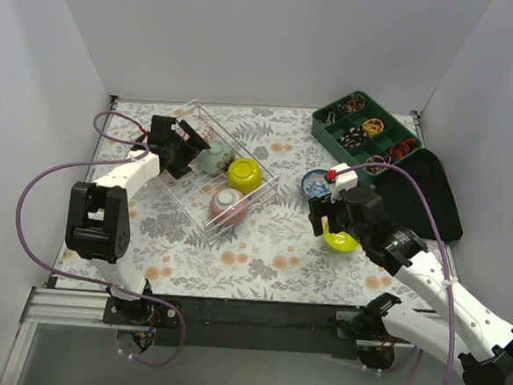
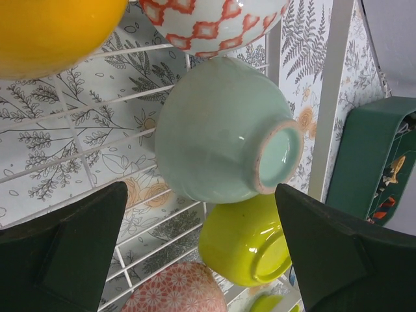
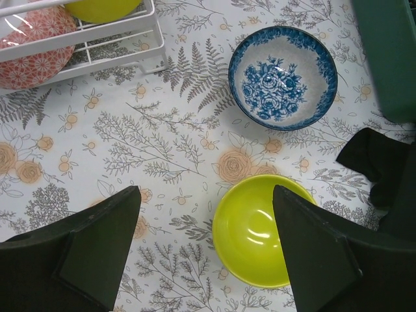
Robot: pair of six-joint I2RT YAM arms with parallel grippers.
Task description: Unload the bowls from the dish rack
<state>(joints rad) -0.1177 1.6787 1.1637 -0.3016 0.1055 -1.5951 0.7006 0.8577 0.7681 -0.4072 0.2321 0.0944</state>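
- Two of seven bowls sat on the tabletop [image 3: 130, 143], right of centre in the overhead view: one blue-white bowl [image 3: 283, 77], one lime bowl [image 3: 257, 227].
- Five were left to unload in the dish rack [image 1: 183, 203], centre left: orange bowl [image 2: 52, 32], red-patterned bowl [image 2: 214, 23], mint bowl [image 2: 221, 130], second lime bowl [image 2: 244, 240], pink bowl [image 2: 172, 289].
- My left hand [image 2: 200, 195] gaped at the mint bowl; my right hand [image 3: 205, 195] hung spread, empty.

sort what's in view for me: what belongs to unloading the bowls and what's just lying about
For the job:
rack
mint bowl
orange bowl
red-patterned bowl
pink bowl
racked yellow-green bowl
blue bowl, already out
second yellow-green bowl, already out

Lying about:
green tray
black cloth
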